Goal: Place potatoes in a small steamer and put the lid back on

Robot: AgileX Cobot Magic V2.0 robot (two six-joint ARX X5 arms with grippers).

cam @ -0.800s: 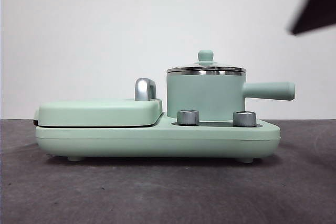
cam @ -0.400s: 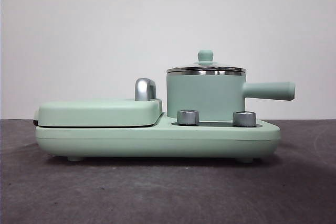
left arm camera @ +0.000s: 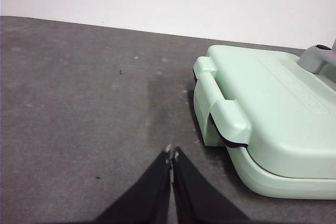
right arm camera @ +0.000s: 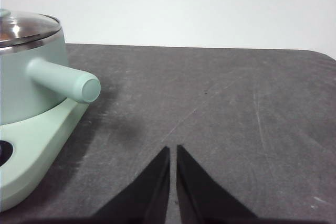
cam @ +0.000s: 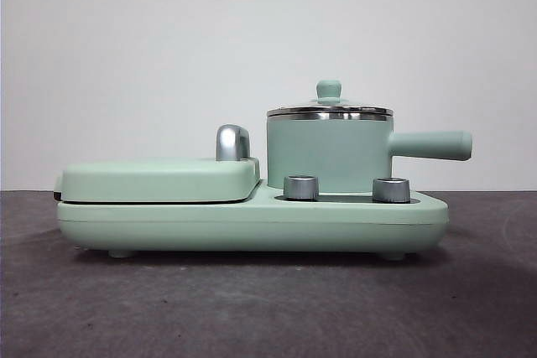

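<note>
The mint green small steamer (cam: 329, 155) stands on the right half of the green cooker base (cam: 252, 224), its side handle (cam: 430, 145) pointing right. The glass lid (cam: 329, 111) with its green knob sits flat on the steel rim. The right wrist view shows the steamer (right arm camera: 26, 93) and lid (right arm camera: 26, 27) too, with a brownish tint under the glass; the potatoes cannot otherwise be made out. My right gripper (right arm camera: 173, 150) is shut and empty over bare table, right of the handle. My left gripper (left arm camera: 171, 153) is shut and empty, off the griddle's (left arm camera: 273, 114) left end.
The flat green lidded griddle (cam: 159, 180) fills the left half of the base, with a steel handle (cam: 232, 142) behind it. Two steel dials (cam: 300, 188) (cam: 391, 189) sit in front of the steamer. Dark grey table spreads on both sides of the cooker.
A dark arm tip at the front view's top right corner one second ago has left that view. The steamer and lid have not moved.
</note>
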